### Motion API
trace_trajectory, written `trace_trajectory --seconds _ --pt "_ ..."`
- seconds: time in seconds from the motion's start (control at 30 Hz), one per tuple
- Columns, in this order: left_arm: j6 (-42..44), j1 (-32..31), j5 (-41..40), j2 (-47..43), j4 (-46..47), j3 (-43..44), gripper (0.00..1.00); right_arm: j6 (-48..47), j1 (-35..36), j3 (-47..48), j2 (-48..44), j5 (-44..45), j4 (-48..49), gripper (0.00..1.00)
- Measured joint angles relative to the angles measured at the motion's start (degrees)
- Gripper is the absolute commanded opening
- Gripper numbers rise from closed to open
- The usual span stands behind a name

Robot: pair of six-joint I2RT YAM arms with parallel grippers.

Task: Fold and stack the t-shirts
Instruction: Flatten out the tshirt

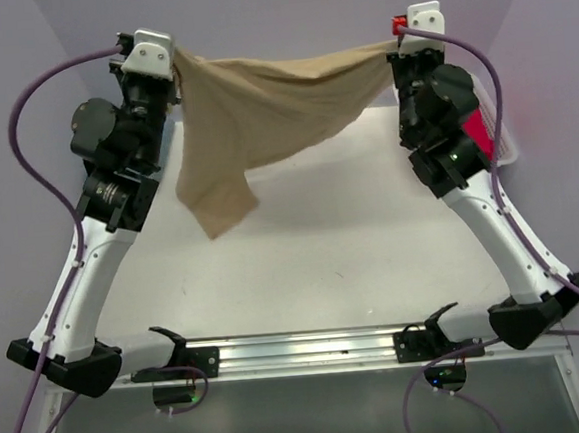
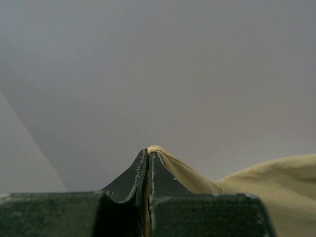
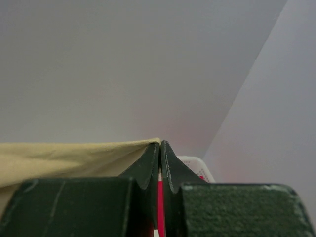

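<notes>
1. Now, both grippers are clamped on the tan shirt. The left gripper pinches one end of its upper edge, and the right gripper pinches the other. Both sets of jaws are pressed together. The shirt hangs in the air between them, over the far part of the table.
2. Each hold looks like a thin nip of edge. If the arms spread wider or jerk, the cloth could slide out of one grip. The shirt would then swing from the other and collapse in a heap.
3. The upper edge sags, and a long flap droops low toward the left. Lowered like this, the shirt would likely land bunched or skewed, and the fold would come out crooked.
4. A red sliver shows between the right fingers. This is not caught red cloth, only something seen behind them.
5. The basket sits just beside the right arm, so a wide sweep there might knock it.
</notes>
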Motion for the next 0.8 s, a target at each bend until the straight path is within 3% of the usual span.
trace_trajectory --seconds 0.23,0.43,0.57,0.8 --pt "-4.2 0.0 4.7 -9.9 -1.0 0.9 0.00 2.2 0.3 -5.8 -17.0 -7.1 0.8 0.00" --pt "-7.6 -0.1 7.8 -16.0 -1.4 2.7 0.00 4.5 0.4 -4.3 -24.7 -10.7 1.2 0.00" --pt "-8.5 -0.2 8.3 -15.6 -3.2 6.3 0.00 5.1 0.4 -1.2 -22.7 -10.3 -0.4 0.00" --pt "-7.9 -0.2 4.4 -6.3 -4.1 11.1 0.00 4.9 0.3 7.8 -8.5 -3.8 -5.7 0.00"
